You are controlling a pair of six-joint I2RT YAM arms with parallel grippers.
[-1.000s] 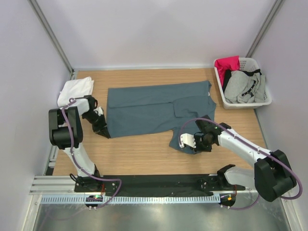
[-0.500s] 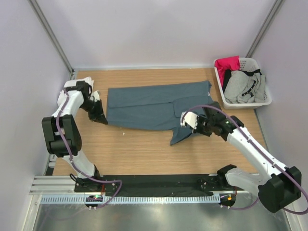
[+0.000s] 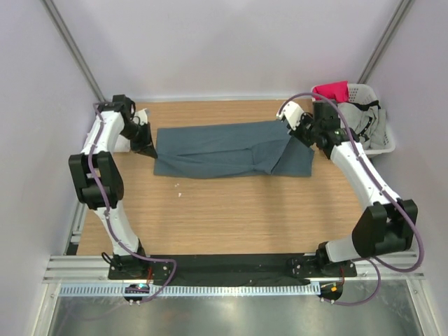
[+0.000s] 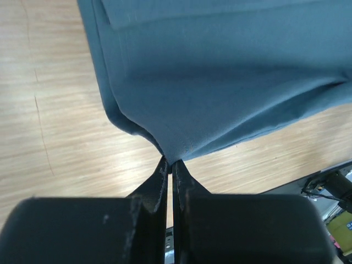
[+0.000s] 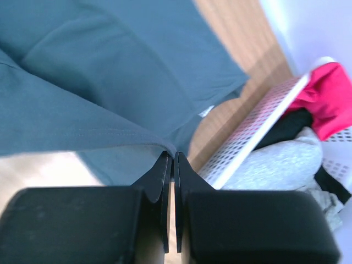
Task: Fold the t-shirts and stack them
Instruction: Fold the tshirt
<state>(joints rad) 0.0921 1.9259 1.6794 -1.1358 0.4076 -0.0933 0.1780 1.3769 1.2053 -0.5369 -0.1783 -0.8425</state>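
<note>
The slate-blue t-shirt (image 3: 224,149) lies folded into a long band across the back of the table. My left gripper (image 3: 145,142) is shut on its left edge, where the cloth bunches at the fingertips in the left wrist view (image 4: 170,163). My right gripper (image 3: 299,130) is shut on its right end, with a fold of blue cloth (image 5: 110,82) pinched between the jaws (image 5: 172,154). A small white label (image 5: 206,111) shows under that fold. The white t-shirt (image 3: 138,115) is mostly hidden behind my left arm at the back left.
A white perforated basket (image 3: 355,152) holding red, grey and black clothes stands at the back right, close to my right gripper; its rim also shows in the right wrist view (image 5: 258,126). A small white speck (image 3: 178,187) lies on the wooden table in front of the shirt.
Both grippers carried the shirt's near edge toward the back of the table, folding it over. The right gripper went from the front middle to beside the basket.
</note>
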